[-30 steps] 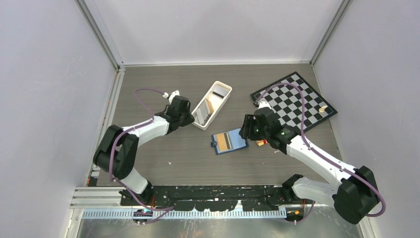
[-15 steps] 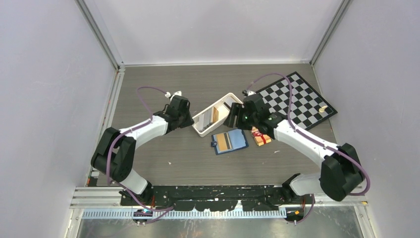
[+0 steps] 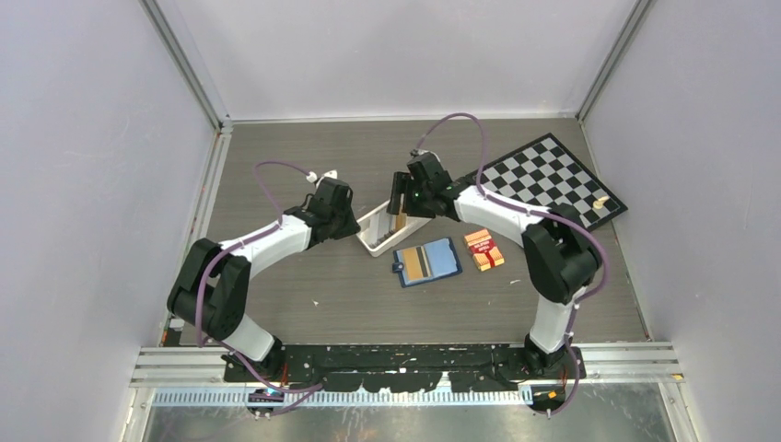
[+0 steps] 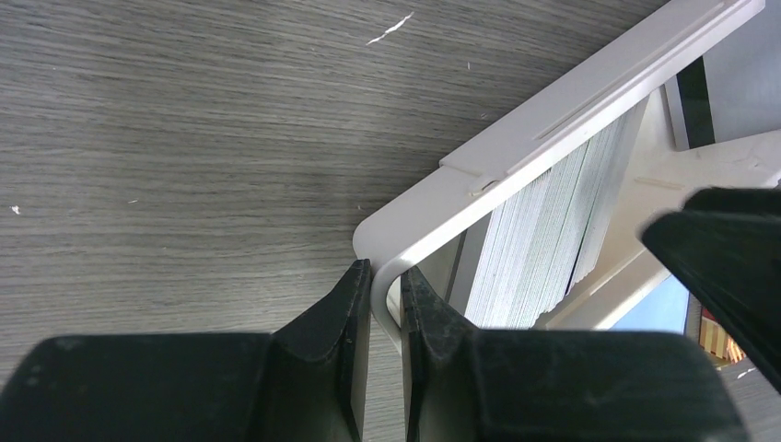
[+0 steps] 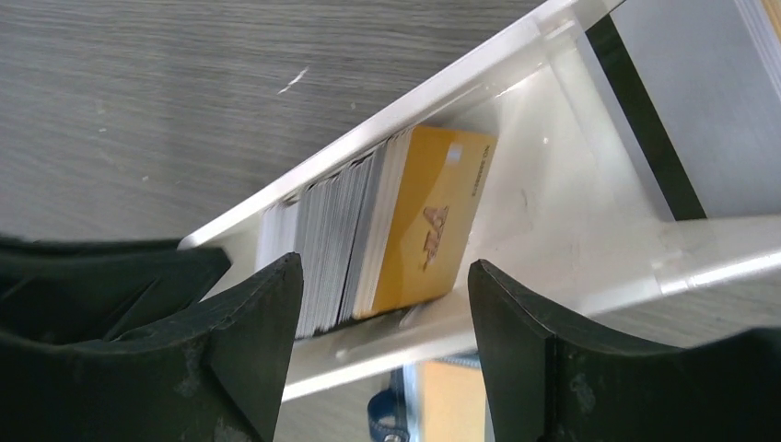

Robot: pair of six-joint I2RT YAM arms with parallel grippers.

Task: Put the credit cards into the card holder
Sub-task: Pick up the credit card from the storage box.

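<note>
The credit cards [image 5: 368,230] stand on edge as a stack in a long white tray [image 5: 414,97], a gold card [image 5: 437,221] at the front. My right gripper [image 5: 385,276] hangs open just above that stack, one finger on each side of it and touching nothing. From above, the right gripper [image 3: 398,204] is over the tray's middle. My left gripper [image 4: 385,274] is shut on the tray's rounded corner wall [image 4: 405,244], beside the cards' pale edges [image 4: 543,230]. The card holder [image 3: 428,262] lies open on the table near the tray, a tan card in its blue slots.
A red-orange banded pack [image 3: 483,250] lies right of the card holder. A chessboard [image 3: 548,184] with a small pale piece [image 3: 600,200] sits at the back right. The tray [image 3: 376,242] lies diagonally between both arms. Grey walls enclose the table.
My right arm swung from beside the card holder up over the tray and its jaws widened. The left gripper closed on the tray's wall and the tray turned and slid nearer.
</note>
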